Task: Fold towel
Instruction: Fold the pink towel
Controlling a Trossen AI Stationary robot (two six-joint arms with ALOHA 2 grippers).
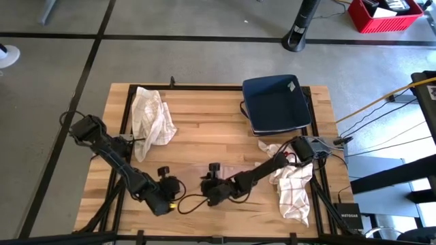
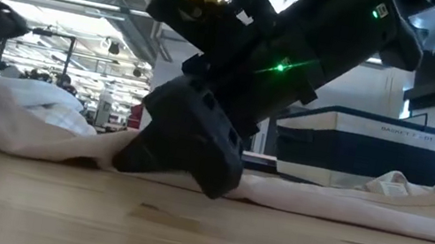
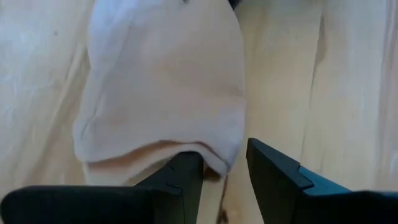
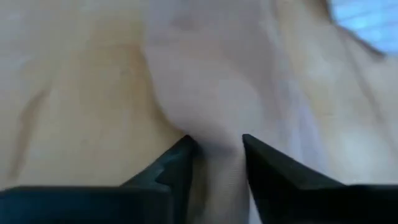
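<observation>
The towel is a thin pale cream cloth lying across the middle of the wooden table, faint in the high view and a low strip in the low view. My left gripper is near the front edge, part open at the towel's rounded, folded-over end. My right gripper is just to its right, slanting down onto the cloth and closing on a bunched ridge of it. My left gripper is part open at the lower edge of the towel's folded-over end. The cloth bulges ahead of the fingers in a rounded fold of more than one layer. My right gripper is closing its two fingers on a raised ridge of the towel, slanting down from the table's right. Its tip sits on the cloth at the table top, and the rest of the towel lies flat.
A crumpled checked towel lies at the far left and another at the near right under the right arm. A dark blue basket sits at the far right. Bare wood lies in the middle.
</observation>
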